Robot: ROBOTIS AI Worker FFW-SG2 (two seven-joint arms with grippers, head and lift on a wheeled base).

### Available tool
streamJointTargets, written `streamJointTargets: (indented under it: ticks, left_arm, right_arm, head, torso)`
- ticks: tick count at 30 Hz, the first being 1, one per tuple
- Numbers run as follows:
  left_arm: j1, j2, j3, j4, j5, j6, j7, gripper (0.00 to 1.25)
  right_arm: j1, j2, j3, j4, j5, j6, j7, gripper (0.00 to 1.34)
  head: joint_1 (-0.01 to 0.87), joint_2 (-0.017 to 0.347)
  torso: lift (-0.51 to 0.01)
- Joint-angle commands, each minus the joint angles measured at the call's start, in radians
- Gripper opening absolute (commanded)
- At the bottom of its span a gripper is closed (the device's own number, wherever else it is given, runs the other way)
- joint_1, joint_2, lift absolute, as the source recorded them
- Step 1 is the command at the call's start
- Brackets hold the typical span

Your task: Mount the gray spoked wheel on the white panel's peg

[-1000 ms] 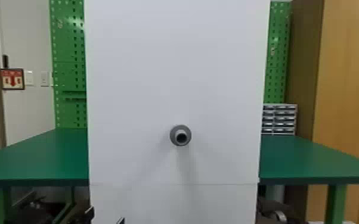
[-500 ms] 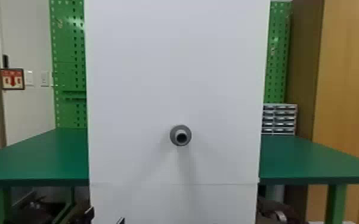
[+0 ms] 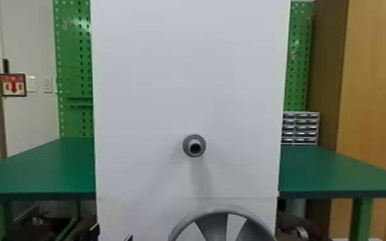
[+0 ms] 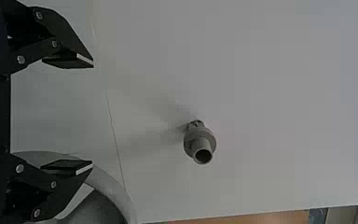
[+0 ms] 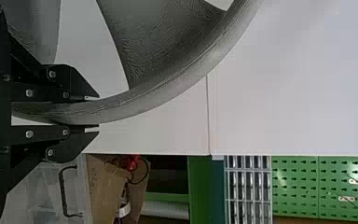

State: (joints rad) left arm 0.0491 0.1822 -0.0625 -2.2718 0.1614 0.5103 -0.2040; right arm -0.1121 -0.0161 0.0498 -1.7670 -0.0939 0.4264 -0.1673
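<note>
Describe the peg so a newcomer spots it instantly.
Find the white panel between green tabletops. The peg juts from it, above the wheel. It is a narrow gray tube with a dark open end; the wheel is broad and spoked.

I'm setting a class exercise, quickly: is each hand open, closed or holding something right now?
Left hand: open, nothing between its fingers.
Right hand: closed on the gray wheel, at its rim.
</note>
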Motion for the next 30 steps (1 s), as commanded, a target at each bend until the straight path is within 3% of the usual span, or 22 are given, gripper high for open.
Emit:
streamJointTargets:
  ticks: [1, 14, 30]
  left_arm:
    - [0.001, 0.0, 0.001, 0.0, 0.001, 0.004, 0.0, 0.77]
    - [0.0, 0.008, -0.003, 0.0, 0.009, 0.016, 0.006, 0.77]
    - [0.003, 0.011, 0.0, 0.0, 0.014, 0.02, 0.008, 0.77]
  right_arm:
    - [-0.04, -0.004, 0.012, -0.015, -0.012, 0.052, -0.026, 0.2]
    - [-0.141, -0.028, 0.048, -0.022, -0.038, 0.106, -0.054, 0.16]
    - [-0.258, -0.042, 0.163, -0.022, -0.053, 0.149, -0.041, 0.16]
  head:
    - [0.123, -0.008]
    - [0.123, -0.008]
    - [0.123, -0.008]
  torso:
    - [-0.406]
    - [-0.406]
    - [-0.406]
